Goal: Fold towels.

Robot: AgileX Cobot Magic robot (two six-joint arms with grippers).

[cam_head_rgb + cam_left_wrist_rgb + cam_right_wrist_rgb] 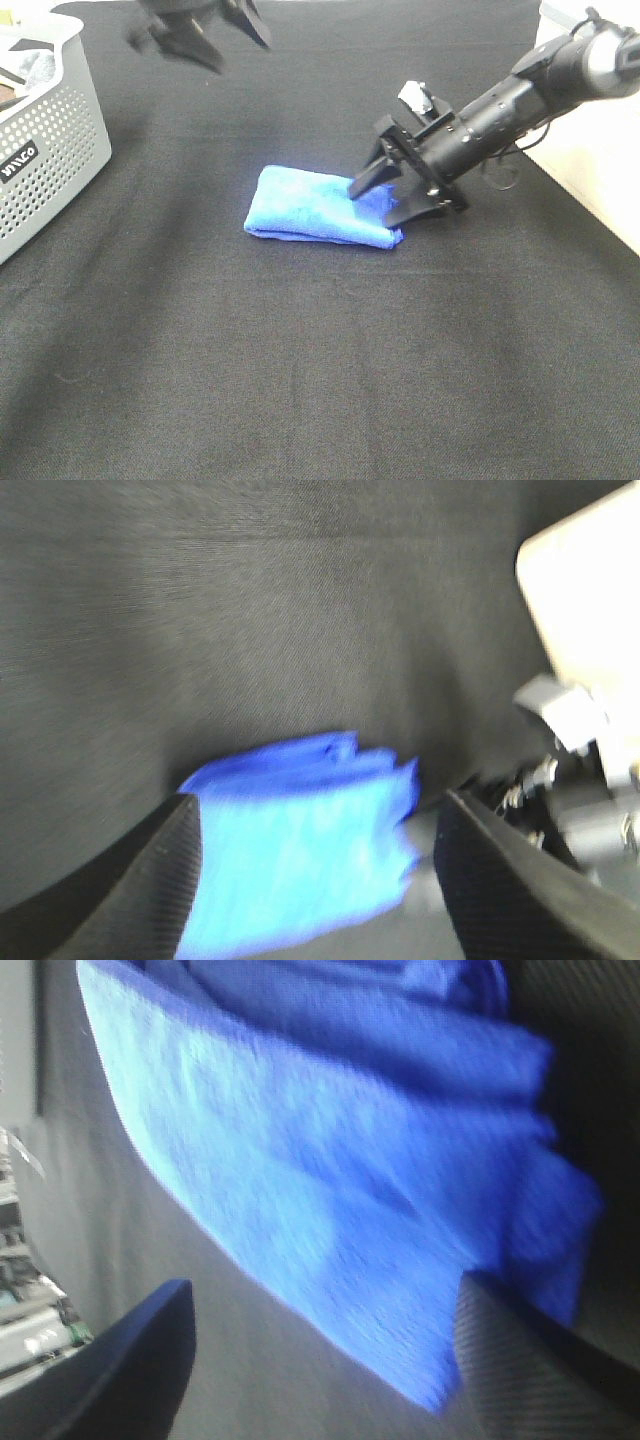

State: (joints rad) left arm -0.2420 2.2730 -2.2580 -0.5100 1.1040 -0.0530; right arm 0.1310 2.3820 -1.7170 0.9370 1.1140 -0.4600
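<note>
The royal-blue towel (310,205) lies folded into a thick rectangle in the middle of the black table. My right gripper (375,204) is open at the towel's right end, one finger over the top layer and the other at its right edge. In the right wrist view the towel (330,1160) fills the space between the spread fingers (140,1360). My left gripper (235,50) is blurred, raised over the table's far side, open and empty. The left wrist view shows the towel (300,850) between its wide-apart fingers (150,880), with the right gripper's body (560,780) beside the cloth.
A grey perforated basket (50,150) stands at the far left edge with a grey cloth (40,65) inside. A white surface (600,170) borders the table on the right. The black tablecloth (300,380) spreads in front of the towel.
</note>
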